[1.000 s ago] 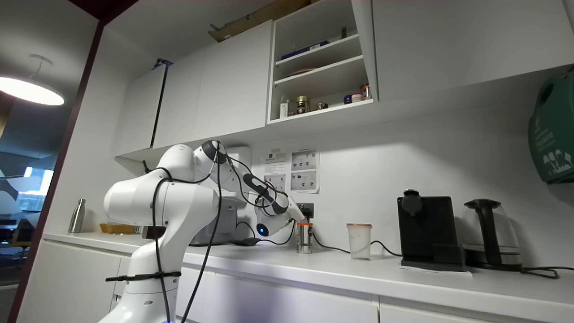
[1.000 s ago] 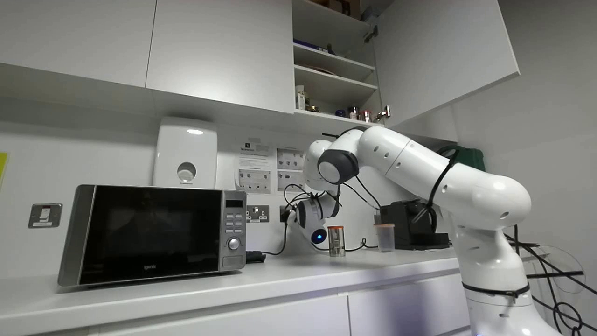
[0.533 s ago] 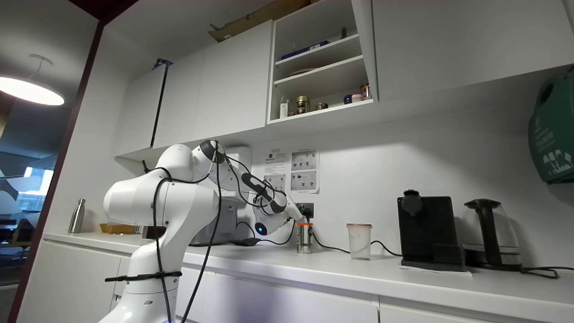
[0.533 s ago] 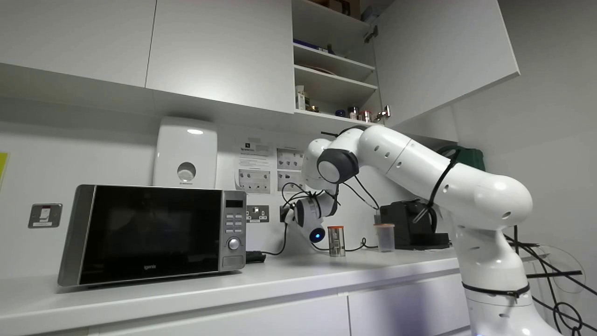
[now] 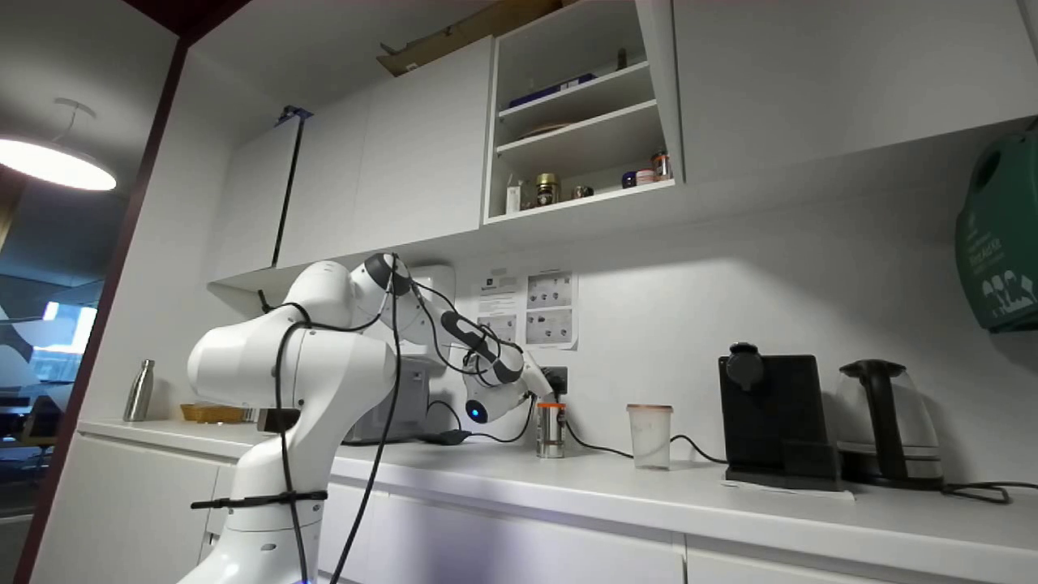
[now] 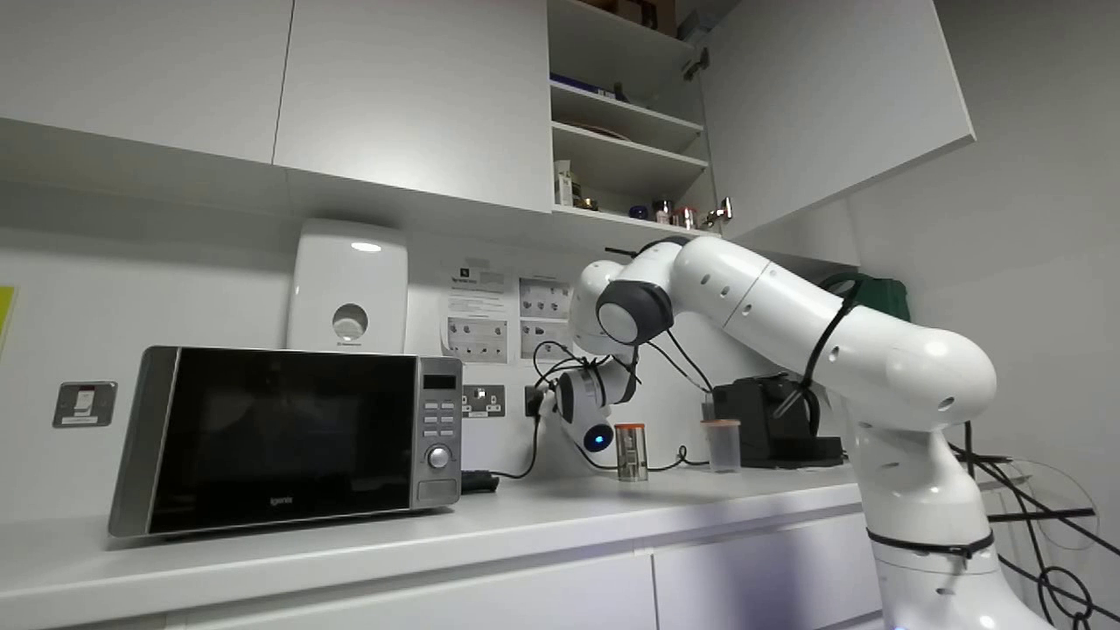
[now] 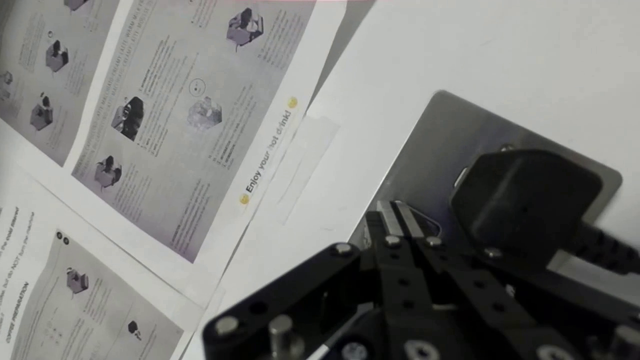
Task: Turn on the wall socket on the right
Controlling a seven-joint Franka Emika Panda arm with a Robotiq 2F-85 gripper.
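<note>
Wrist slightly right of before, claw fully closed and empty, at wall socket, contact unclear.

Compared with half a second ago, the blue-lit Panda wrist is shifting slightly right and upward in both exterior views; in an exterior view, it is apparently covering a little more of the wall socket.

The wall socket is grey (its plug black).
</note>
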